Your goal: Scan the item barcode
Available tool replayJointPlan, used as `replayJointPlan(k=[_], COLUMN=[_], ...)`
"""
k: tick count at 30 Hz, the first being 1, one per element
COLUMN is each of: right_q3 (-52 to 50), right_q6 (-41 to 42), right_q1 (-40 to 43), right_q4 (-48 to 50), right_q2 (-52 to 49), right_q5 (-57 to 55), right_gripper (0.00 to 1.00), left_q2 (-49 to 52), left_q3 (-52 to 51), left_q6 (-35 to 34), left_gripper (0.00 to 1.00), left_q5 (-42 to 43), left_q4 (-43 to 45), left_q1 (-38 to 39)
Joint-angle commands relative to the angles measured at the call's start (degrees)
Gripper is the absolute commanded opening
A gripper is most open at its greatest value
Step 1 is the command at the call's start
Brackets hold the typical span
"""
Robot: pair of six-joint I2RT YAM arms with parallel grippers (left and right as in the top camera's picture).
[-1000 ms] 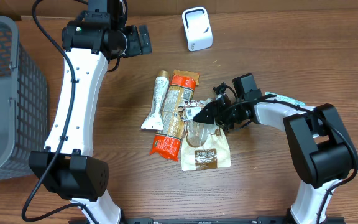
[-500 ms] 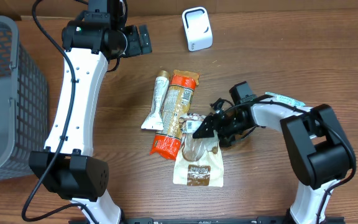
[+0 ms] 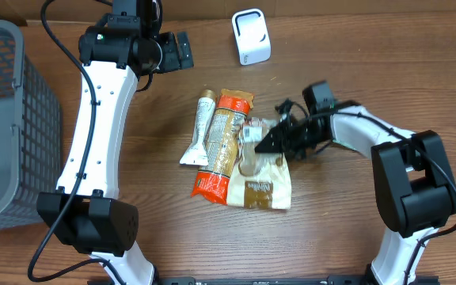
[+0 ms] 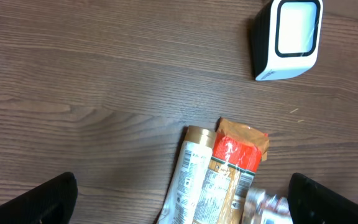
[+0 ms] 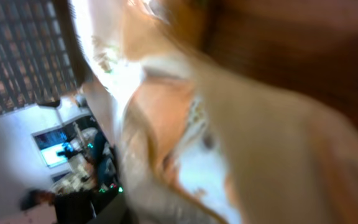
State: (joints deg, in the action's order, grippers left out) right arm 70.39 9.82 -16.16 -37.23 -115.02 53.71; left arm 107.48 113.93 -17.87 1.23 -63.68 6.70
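1. Black fingers of the right claw [image 3: 264, 142] lie over the top edge of the tan pouch [image 3: 260, 188]. The pouch lies flat near the middle of the worktop [image 3: 370, 71], slightly toward the robot's right. Whether the claw is pinching the film or only resting on it, I cannot tell (the right wrist view is a blur of tan and white packaging close to the lens).
2. The step in hand looks like securing the pouch for a lift. A good grip would take the top seam squarely, deep enough that the film cannot slip, and take this pouch alone.
3. An orange packet [image 3: 222, 146] lies against the pouch's left side, with a white-and-gold sachet [image 3: 199, 131] beyond it. Lifting straight up first should avoid dragging them.
4. The white scanner [image 3: 251, 36] stands near the far edge, well apart from the pouch. The barcode label faces up near the pouch's top edge, so the pouch probably needs turning until its code faces the scanner window, then holding steady.
5. The left claw [image 4: 182, 193] hovers by the far edge, left of the scanner, spread wide and empty. A grey basket [image 3: 6, 119] sits at the left edge.
6. The pouch has a brown label with pale lettering, too small to read. The print on the orange packet is also illegible.
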Motion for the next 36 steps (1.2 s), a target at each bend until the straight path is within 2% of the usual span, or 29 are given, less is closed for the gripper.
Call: replayJointPlan(k=[1,4,8,15,18,26,29,36], right_q3=[8.1,9.6,7.4,-1.1,-2.1,-2.1,-1.5,4.0], right_q6=[-12.7,-12.9,-11.8,1.4,5.0,5.5,5.1,-4.7], right_q1=[-0.3,-1.9,-2.8,-2.8,-2.7,-2.7,-2.0,1.6], right_q4=[-3.1,-5.3,-7.5,-1.8,-1.4,1.5,1.5,-4.5], right_q2=[1.1,1.1,0.0,-0.7,-0.7,-0.7,-0.7,1.2], right_q5=[-9.2,-13.4,-13.6,-13.1,-13.0,-12.5,-11.1,-2.9], right_gripper=[0.44,0.67,0.68,0.66,0.56,0.15,0.11,0.04], left_q2=[0.0,0.0,0.0,0.0,0.0,0.0,0.0,0.0], left_q3=[0.5,0.5,0.5,0.5,0.5,0.5,0.5,0.5], left_q6=[0.1,0.1,0.1,0.1,0.1,0.1,0.1,0.1], left_gripper=[1.0,0.99,1.0,1.0,1.0,0.99,1.0,0.99], left_q5=[-0.2,-0.2,-0.2,-0.2,-0.2,-0.2,-0.2,-0.2], left_q4=[0.0,0.0,0.0,0.0,0.0,0.0,0.0,0.0], left_q1=[0.1,0.1,0.1,0.1,0.1,0.1,0.1,0.1])
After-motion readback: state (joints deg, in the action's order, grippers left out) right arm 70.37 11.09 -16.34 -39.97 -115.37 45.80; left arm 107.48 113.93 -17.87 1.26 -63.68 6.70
